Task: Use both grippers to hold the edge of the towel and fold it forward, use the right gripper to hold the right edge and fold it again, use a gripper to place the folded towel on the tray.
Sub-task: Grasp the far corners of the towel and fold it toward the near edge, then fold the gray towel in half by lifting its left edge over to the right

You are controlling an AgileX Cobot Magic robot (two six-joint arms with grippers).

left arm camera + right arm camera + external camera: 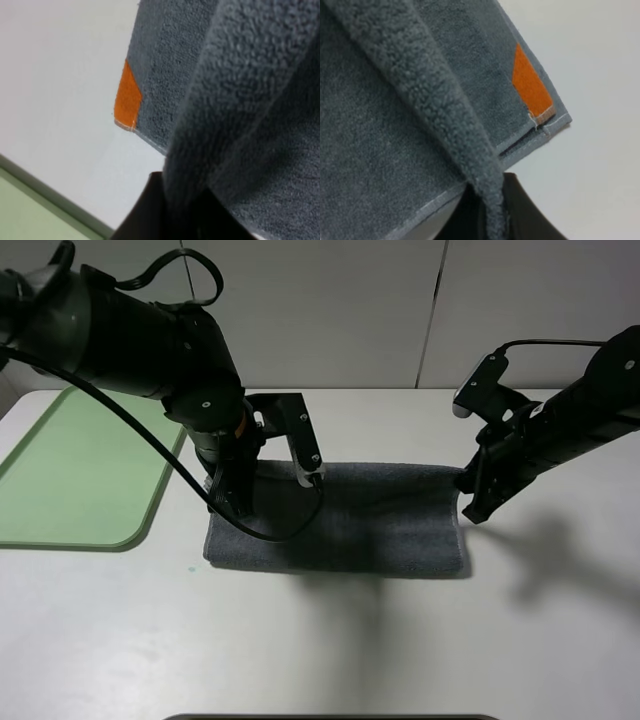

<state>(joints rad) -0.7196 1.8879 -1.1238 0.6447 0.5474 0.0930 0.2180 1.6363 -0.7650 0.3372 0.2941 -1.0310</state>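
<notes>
L fingers [233, 492] & R fingers [476, 495] pinch towel [380, 525], tray [70, 475] just beside

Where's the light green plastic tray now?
Exterior high view: the light green rectangular plastic tray lies far left on the white table, left of the dark grey terry towel, not touching it.

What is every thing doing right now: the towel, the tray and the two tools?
towel: folded over once, lying on the table, not on the tray.
left tool: shut, pinching the towel.
right tool: shut, pinching the towel.
tray: nothing on the part we can see.
</notes>
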